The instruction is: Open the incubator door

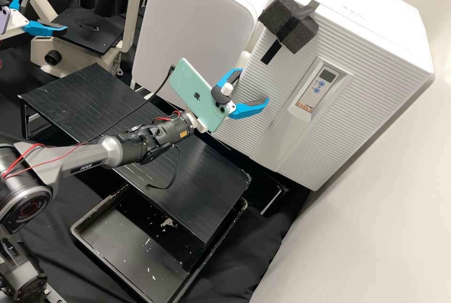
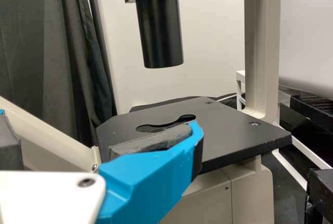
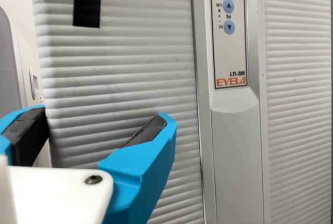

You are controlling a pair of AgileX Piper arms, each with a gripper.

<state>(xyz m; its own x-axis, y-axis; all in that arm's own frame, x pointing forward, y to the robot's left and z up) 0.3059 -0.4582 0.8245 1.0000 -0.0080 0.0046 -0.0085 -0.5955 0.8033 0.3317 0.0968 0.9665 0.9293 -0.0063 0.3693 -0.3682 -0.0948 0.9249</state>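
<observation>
The biggest thing here is the white, box-shaped incubator [image 1: 371,54] with finely ribbed front, standing at the far side of the bench in the high view; its door [image 1: 291,73], the ribbed face itself, looks shut. Beside it stands a smooth, pale, round-cornered appliance [image 1: 197,16]. The dark grey jointed right arm [image 1: 155,136] reaches across the black, low, slatted platform [image 1: 202,181], which partly overhangs a black rectangular tray [image 1: 136,251] flecked with pale bits. Off by the platform's far end is the cream microscope [image 1: 134,7] with its flat black stage [image 1: 91,33].

The right gripper [image 1: 255,86], white with two blue fingers padded in dark grey, is spread wide with nothing between the pads, right in front of the door near the edge beside the appliance (whether it touches the ribs, I can't tell). The left gripper [image 1: 47,11], of the same make, is over by the microscope stage, likewise spread wide and holding nothing.

Smaller still: the dark grey foam blocks [image 1: 300,33] at the incubator's upper front edge, the mint-green phone [image 1: 197,91] mounted by the right gripper, the pale upright control panel [image 1: 317,87] with two round blue buttons, and finally a short strip of black tape [image 1: 271,53] on the door.
</observation>
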